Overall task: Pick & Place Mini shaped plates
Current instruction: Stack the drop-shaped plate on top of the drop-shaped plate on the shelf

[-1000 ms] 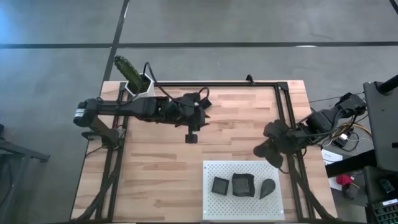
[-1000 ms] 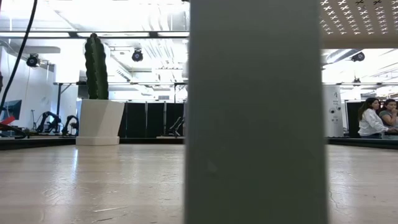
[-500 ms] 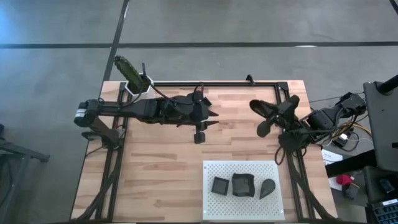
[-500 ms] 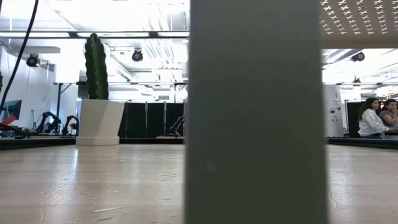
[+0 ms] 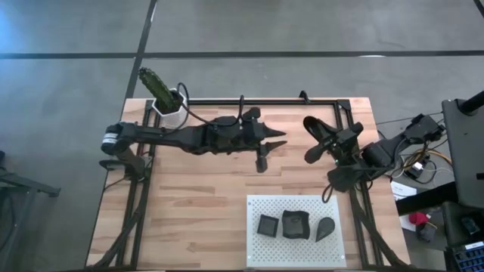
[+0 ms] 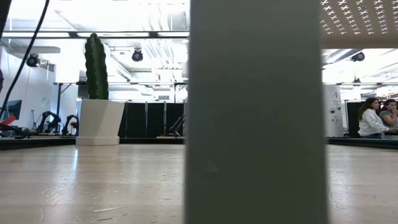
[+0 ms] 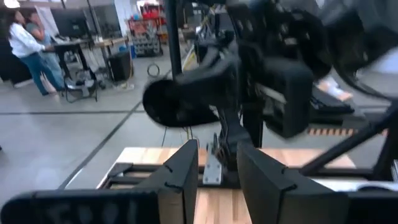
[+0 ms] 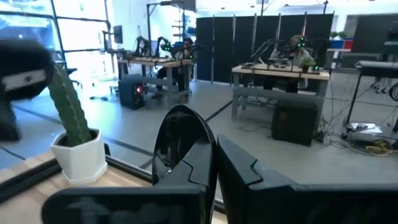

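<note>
High view showed the right gripper (image 5: 327,140) raised over the right far part of the light wooden slatted table (image 5: 189,204), well apart from the left gripper (image 5: 274,140), which reached in from the left toward the table's middle. The right wrist view showed the right gripper (image 8: 214,149) with its two dark fingers pressed together on the rim of a glossy black teardrop-shaped mini plate (image 8: 177,140). That plate stood upright, rising past the fingertips. From above, the held plate (image 5: 315,127) stuck out on the far side of the fingers. In the left wrist view it appeared as a dark oval (image 7: 177,102) just beside the right arm's wrist.

The left gripper (image 7: 217,180) had its fingers spread, with nothing seen between them, and it pointed toward the right arm.

Three more plates lay in a row on the white perforated board (image 5: 295,204) at the near right of the table. They were a small black square plate (image 5: 268,224), a black wavy-edged square plate (image 5: 295,224) and a black teardrop plate (image 5: 325,228). All three lay near of both grippers and apart from them.

A white hexagonal pot with a green cactus (image 5: 168,104) stood at the far left corner.
</note>
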{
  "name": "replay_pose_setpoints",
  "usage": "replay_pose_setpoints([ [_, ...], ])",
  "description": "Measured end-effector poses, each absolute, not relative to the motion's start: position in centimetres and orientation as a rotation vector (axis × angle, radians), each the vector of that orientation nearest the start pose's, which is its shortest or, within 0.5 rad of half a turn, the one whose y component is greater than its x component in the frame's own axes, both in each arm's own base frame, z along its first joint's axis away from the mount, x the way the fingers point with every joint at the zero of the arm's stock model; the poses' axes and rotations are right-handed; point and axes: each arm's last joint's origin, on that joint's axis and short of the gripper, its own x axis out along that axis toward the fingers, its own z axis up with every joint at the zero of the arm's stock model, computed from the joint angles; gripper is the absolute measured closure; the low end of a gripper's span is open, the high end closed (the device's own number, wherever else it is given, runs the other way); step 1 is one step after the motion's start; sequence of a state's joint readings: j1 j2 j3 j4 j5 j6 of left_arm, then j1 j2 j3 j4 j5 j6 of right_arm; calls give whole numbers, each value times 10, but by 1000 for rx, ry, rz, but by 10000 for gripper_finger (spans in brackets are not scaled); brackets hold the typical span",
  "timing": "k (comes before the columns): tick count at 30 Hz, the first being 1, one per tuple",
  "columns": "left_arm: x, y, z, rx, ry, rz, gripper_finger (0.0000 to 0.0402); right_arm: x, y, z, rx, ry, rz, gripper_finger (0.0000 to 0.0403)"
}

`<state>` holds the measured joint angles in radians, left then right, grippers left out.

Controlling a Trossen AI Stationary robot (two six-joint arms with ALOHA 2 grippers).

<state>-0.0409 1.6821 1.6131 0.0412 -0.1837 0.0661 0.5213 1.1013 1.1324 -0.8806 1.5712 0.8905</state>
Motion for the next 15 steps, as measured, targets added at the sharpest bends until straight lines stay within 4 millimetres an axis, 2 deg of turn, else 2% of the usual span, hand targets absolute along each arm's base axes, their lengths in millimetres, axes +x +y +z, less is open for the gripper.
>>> replay_pose_setpoints([
  [9, 420, -4, 389, 127, -45, 179, 295, 185, 74, 348, -11, 6, -1045, 390],
  [15, 433, 1, 377, 164, -79, 298, 295, 186, 75, 346, -60, 34, -1043, 390],
])
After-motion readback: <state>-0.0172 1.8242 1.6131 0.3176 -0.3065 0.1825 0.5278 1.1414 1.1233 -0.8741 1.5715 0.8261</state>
